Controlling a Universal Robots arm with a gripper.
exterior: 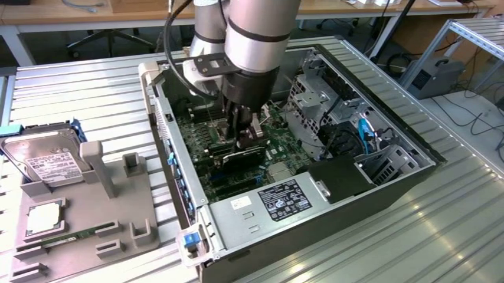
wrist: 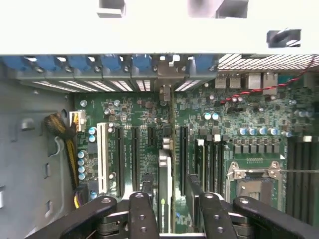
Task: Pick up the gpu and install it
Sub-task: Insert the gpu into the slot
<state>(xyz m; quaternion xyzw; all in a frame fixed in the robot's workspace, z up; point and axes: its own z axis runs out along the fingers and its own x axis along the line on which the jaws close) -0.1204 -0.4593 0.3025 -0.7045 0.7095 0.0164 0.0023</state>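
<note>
Open computer case (exterior: pixel 409 177) lies on its side on the metal table (exterior: pixel 409 247). Gripper (exterior: pixel 245 132) reaches down inside the case over the green motherboard (exterior: pixel 206 158). GPU (exterior: pixel 240 159), black card, stands on edge on the motherboard, directly under the gripper. In the wrist view the GPU (wrist: pixel 165 186) sits edge-on in an expansion slot, between the two fingers (wrist: pixel 141 211). Jaws spread part-way, straddling the card with a gap each side; no grip visible. Hard drive (exterior: pixel 49 160) rests on a grey tray (exterior: pixel 87 233) outside the case.
</note>
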